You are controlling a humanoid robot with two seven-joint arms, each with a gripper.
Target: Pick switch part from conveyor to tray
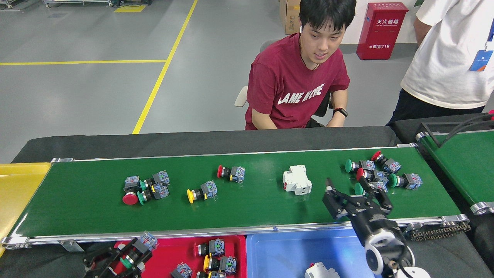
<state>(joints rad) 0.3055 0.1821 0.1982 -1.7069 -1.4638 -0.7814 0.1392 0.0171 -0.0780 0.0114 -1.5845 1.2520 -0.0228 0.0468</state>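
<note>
The conveyor carries several switch parts: a left cluster, a yellow-button one, a red-button one and a right cluster. My left gripper sits low at the bottom left, over the left end of the red tray, shut on a green-button switch part. My right gripper hangs open over the belt's right part, its fingers spread on either side of a green-button switch at the near side of the right cluster.
A white breaker lies mid-belt. The red tray holds several switches. Beside it is a blue tray with a white part. A yellow bin stands left, a second belt right. A seated person faces the belt; another stands at right.
</note>
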